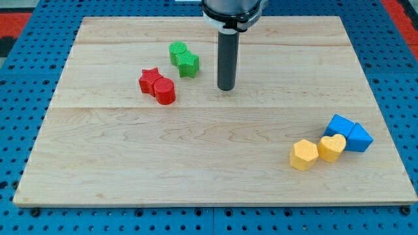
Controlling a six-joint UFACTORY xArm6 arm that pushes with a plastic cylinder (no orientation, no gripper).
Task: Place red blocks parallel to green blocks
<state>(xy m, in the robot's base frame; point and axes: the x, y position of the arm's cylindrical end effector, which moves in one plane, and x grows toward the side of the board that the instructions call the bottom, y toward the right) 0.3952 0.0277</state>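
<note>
Two green blocks touch each other at the view's upper middle: a green cylinder (177,51) and a green star (189,63) just below and right of it. Two red blocks touch each other to their lower left: a red star (151,80) and a red cylinder (165,91). Both pairs run diagonally from upper left to lower right. My tip (226,87) rests on the board to the right of the green star, apart from it, touching no block.
The wooden board (196,170) lies on a blue pegboard. At the view's lower right sits a cluster: a yellow hexagon (304,155), a yellow heart (332,147), and two blue blocks (338,125) (358,138).
</note>
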